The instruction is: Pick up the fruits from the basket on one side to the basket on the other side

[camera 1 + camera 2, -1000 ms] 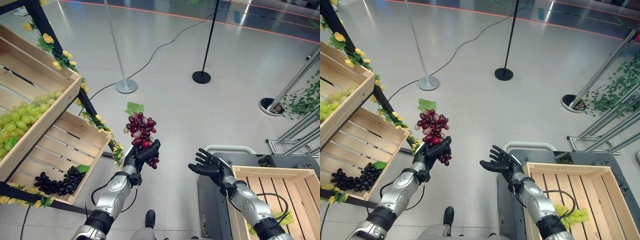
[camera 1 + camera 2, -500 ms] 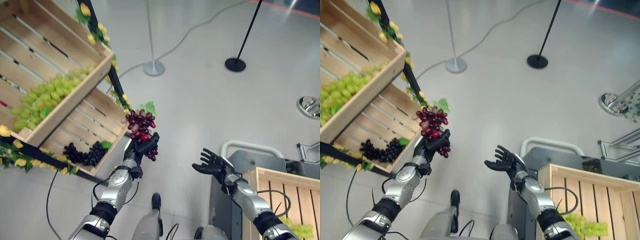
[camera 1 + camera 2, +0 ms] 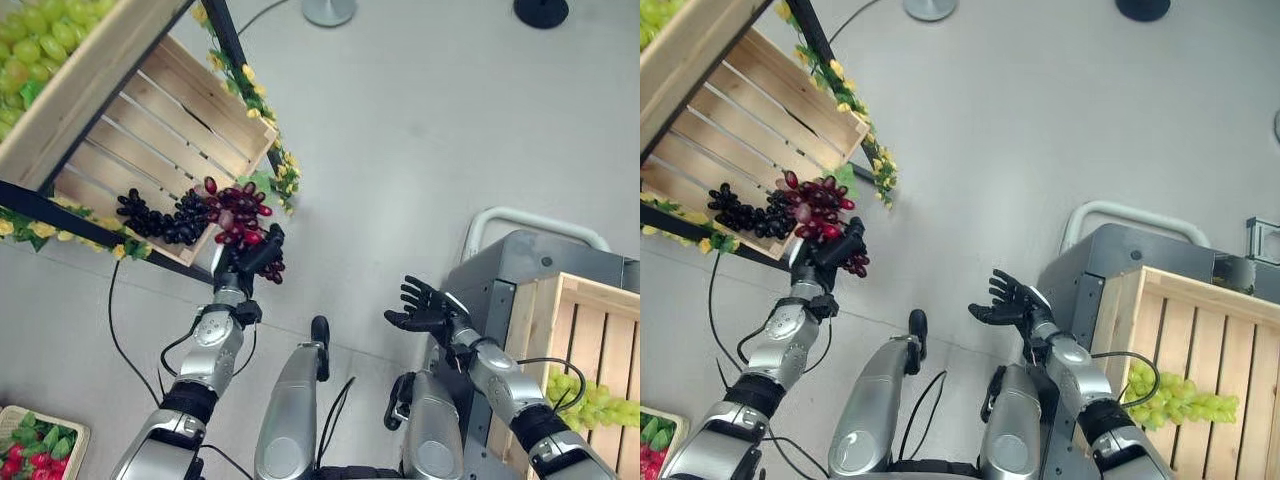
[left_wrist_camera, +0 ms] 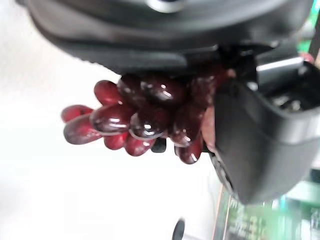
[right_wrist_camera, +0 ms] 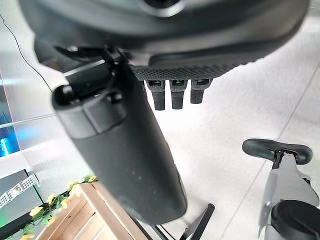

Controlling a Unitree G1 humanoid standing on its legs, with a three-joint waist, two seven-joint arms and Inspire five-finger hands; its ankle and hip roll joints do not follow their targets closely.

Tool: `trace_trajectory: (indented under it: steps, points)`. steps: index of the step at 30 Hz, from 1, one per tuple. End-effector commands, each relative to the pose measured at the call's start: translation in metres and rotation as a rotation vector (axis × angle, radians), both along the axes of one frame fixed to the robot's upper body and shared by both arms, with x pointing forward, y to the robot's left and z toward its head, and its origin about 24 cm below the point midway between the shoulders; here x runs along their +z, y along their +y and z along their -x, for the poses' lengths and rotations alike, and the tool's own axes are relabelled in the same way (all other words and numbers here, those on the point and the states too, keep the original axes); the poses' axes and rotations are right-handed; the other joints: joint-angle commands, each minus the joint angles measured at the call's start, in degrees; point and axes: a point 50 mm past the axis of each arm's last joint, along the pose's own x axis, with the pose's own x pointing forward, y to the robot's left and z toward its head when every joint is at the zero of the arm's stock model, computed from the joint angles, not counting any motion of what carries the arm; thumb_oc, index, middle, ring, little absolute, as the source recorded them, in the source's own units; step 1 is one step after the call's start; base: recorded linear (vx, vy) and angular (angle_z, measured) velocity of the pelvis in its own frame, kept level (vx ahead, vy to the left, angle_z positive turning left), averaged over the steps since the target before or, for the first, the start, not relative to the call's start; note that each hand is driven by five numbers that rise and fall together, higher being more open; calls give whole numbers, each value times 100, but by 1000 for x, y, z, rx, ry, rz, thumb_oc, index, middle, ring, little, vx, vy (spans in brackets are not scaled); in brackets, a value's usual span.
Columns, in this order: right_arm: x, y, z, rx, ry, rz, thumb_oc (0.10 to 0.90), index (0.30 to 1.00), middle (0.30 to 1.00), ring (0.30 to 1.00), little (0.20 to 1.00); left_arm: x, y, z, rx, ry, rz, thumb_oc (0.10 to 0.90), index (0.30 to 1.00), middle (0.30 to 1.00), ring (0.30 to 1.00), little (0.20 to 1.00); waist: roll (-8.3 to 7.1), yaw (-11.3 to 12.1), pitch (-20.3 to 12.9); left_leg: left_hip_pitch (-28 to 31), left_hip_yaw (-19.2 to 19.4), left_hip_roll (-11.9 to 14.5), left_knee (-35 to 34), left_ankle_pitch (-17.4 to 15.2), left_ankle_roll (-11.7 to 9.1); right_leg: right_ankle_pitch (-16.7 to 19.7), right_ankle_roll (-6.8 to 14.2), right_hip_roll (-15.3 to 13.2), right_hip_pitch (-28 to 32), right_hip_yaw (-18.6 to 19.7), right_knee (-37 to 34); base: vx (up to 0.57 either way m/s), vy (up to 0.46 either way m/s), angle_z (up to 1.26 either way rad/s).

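Note:
My left hand (image 3: 252, 266) is shut on a bunch of red grapes (image 3: 237, 209), held upright in the air in front of the lower wooden crate (image 3: 160, 120) on the left. The left wrist view shows the red grapes (image 4: 142, 117) pressed between thumb and fingers. A bunch of black grapes (image 3: 160, 217) lies at that crate's front edge. Green grapes (image 3: 40, 25) fill the upper crate. My right hand (image 3: 422, 310) hovers open, palm facing inward, beside the wooden crate (image 3: 580, 345) on the right, which holds a green bunch (image 3: 590, 400).
The right crate rests on a grey cart with a curved handle (image 3: 525, 222). Yellow flowers and leaves (image 3: 275, 165) trim the black rack frame (image 3: 235, 40). A small basket of red fruit (image 3: 35, 455) sits on the floor at the lower left. Stand bases (image 3: 330, 10) show at the top.
The camera has tipped downward, so the whole scene slid up. My left hand still holds the red grapes; my right hand stays open in the same pose.

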Motion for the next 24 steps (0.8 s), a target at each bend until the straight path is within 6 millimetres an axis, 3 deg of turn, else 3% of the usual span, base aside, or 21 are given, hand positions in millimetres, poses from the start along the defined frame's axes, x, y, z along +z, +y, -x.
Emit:
trace_trajectory:
  steps: [1,7,18,24]
  points:
    - [28,-8,-9,34,-128,9,800,900,900,900,900,88,7,-14,34,-423,-7,400,300,300,300,300,-29,27,-235,336,-294,188,974,-1049,-324,1002,-388,321,-275,75,-86,2,98,0]
    - [22,-16,-3,30,-95,37,800,900,900,900,900,117,34,-17,136,-473,-35,400,300,300,300,300,-98,-23,-135,247,-293,150,1059,-1134,-237,1036,-361,381,-528,207,123,14,95,1]
    - [9,-23,8,20,-25,59,800,900,900,900,900,199,90,-23,304,-512,5,400,300,300,300,300,-203,-127,-107,241,-201,112,904,-1216,-101,1258,-225,384,-799,287,169,20,74,1]
    - [5,-25,9,2,-3,57,800,900,900,900,900,228,117,-21,411,-478,37,400,300,300,300,300,-247,-155,-140,205,-181,128,841,-1262,-48,1384,-171,387,-841,259,82,7,39,2]
